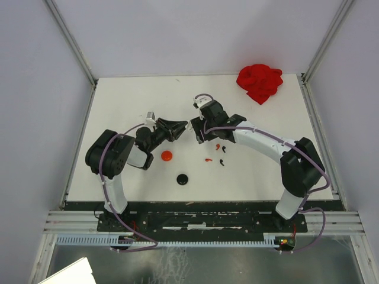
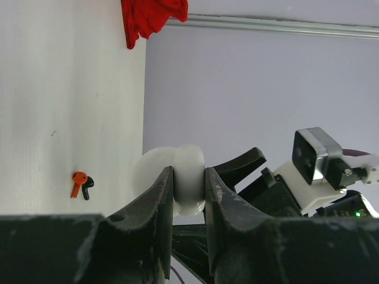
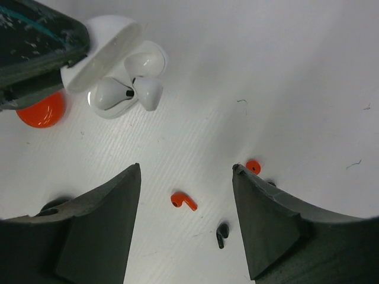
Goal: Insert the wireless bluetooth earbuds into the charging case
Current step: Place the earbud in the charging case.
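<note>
My left gripper (image 2: pixel 188 171) is shut on the white charging case (image 2: pixel 188 177), held above the table. In the right wrist view the case (image 3: pixel 115 47) stands open, and two white earbuds (image 3: pixel 112 93) rest in its base, one (image 3: pixel 149 92) leaning outward. Just right of it in the top view hangs my right gripper (image 1: pixel 197 131). It is open, with nothing between its fingers (image 3: pixel 106 225). On the table below lie a red earbud (image 3: pixel 183 201), a black earbud (image 3: pixel 221 234) and a second red earbud (image 3: pixel 253 167).
A round red disc (image 1: pixel 166 155) and a round black disc (image 1: pixel 182 178) lie in front of the left arm. A crumpled red cloth (image 1: pixel 259 81) sits at the far right corner. Grey walls enclose the white table (image 1: pixel 130 100).
</note>
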Controlling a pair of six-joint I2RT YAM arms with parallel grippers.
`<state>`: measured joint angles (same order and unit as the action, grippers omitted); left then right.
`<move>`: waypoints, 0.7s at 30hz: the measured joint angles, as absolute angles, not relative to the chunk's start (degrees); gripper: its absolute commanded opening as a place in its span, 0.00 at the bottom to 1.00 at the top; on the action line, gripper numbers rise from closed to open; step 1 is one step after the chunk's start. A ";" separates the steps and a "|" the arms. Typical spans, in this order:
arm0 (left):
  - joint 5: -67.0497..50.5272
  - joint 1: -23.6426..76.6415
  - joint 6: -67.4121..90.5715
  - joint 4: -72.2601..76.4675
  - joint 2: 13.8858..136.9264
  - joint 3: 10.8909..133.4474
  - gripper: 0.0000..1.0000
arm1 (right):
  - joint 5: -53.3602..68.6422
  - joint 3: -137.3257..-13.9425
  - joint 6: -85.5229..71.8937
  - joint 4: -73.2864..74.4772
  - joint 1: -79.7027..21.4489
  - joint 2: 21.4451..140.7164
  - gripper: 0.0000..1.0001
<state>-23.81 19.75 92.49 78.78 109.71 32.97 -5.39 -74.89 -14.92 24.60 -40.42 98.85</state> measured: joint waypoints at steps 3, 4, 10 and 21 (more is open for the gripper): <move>-23.81 19.77 91.70 77.91 109.71 32.82 0.03 | -5.69 -76.62 -14.92 24.73 -40.49 99.68 0.71; -23.81 19.79 91.64 77.78 109.71 32.77 0.03 | -5.89 -77.10 -14.92 24.75 -40.49 100.03 0.71; -23.83 20.36 91.61 77.67 109.71 32.40 0.03 | -6.85 -78.04 -14.94 24.47 -40.49 102.10 0.72; -23.88 20.88 91.61 77.62 108.16 30.65 0.03 | -9.15 -78.65 -15.57 23.64 -39.53 104.20 0.72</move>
<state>-23.88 20.88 91.61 77.62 108.16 30.65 -9.15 -78.65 -15.57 23.64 -39.53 104.20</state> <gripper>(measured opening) 0.305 0.715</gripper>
